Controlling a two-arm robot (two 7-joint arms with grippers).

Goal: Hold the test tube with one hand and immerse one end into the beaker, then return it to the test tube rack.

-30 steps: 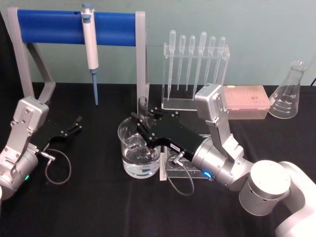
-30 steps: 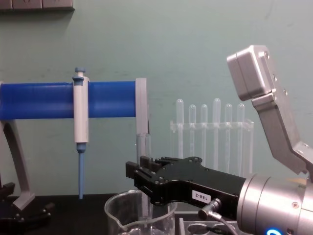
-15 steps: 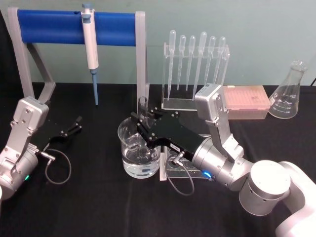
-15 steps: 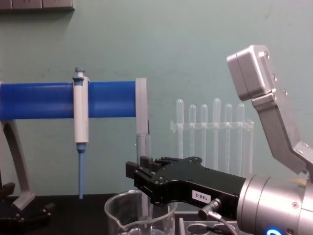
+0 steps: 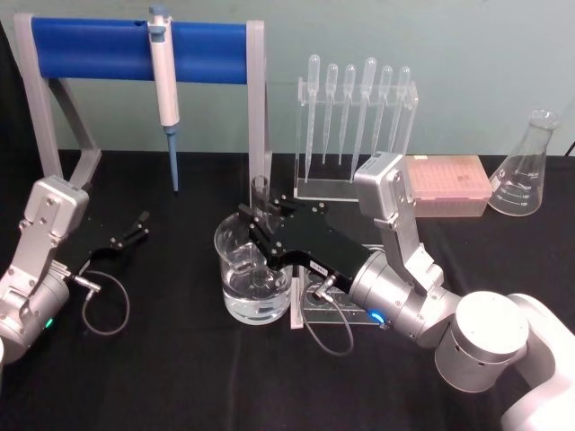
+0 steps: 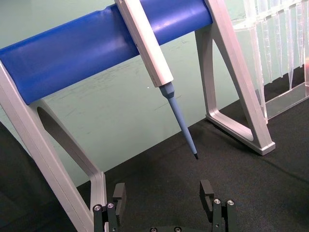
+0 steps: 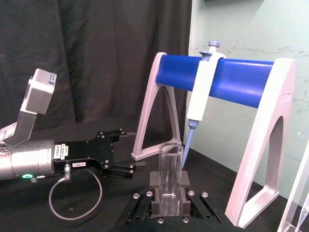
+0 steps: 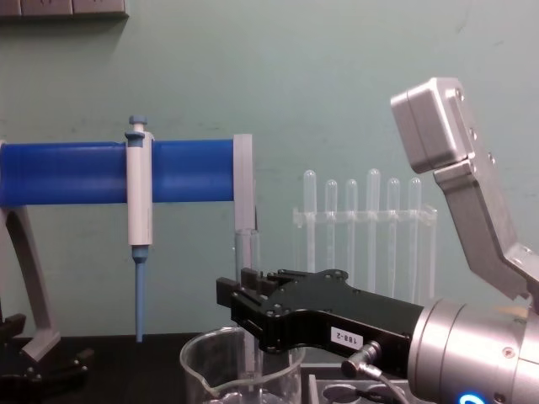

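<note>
The test tube (image 5: 260, 192) stands upright, with my right gripper (image 5: 256, 221) shut on its middle. The rim of the test tube (image 7: 170, 169) rises above the black finger pads (image 7: 156, 181) in the right wrist view. The lower end reaches down inside the beaker (image 5: 235, 296), which holds clear water; I cannot tell how deep the tip sits. From the chest, the test tube (image 8: 247, 251) shows behind the right gripper (image 8: 244, 300), above the beaker (image 8: 202, 364). My left gripper (image 5: 137, 228) rests open at the far left, and the left gripper (image 6: 162, 195) holds nothing.
A white-and-blue pipettor (image 5: 163, 81) hangs on the blue-barred stand (image 5: 90, 49) at the back left. Behind the beaker are a clear rack of pipettes (image 5: 355, 117), a pink tip box (image 5: 449, 184) and a conical flask (image 5: 526, 171). A clear holder (image 5: 310, 310) lies beside the beaker.
</note>
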